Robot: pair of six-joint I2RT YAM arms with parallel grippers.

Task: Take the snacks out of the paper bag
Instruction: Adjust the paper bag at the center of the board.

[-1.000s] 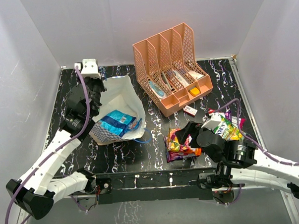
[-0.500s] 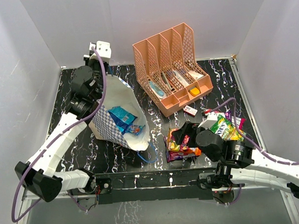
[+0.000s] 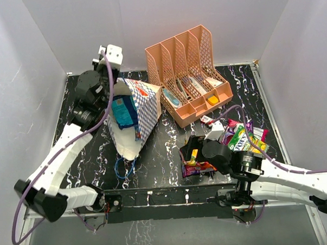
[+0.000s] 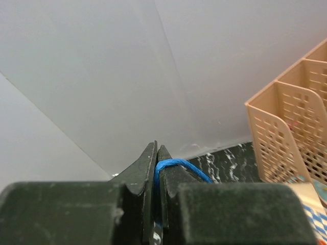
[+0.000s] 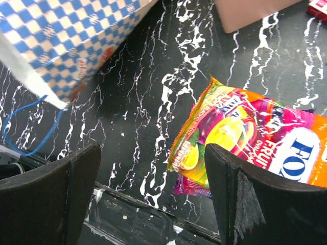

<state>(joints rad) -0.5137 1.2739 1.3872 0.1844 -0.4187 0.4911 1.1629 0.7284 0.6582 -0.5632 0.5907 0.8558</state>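
Left of the peach organizer (image 3: pixel 188 72), the left end effector (image 4: pixel 156 153) pinches the blue cord (image 4: pixel 179 166) of the paper bag (image 3: pixel 145 109), holding it tilted up, one blue packet (image 3: pixel 122 110) inside. The right end effector (image 5: pixel 150 184) gapes above snacks (image 5: pixel 245 138) already out. The thin cord could slip free, dropping the bag.

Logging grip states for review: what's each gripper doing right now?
Left gripper: shut on the blue cord handle of the paper bag.
Right gripper: open, holding nothing.
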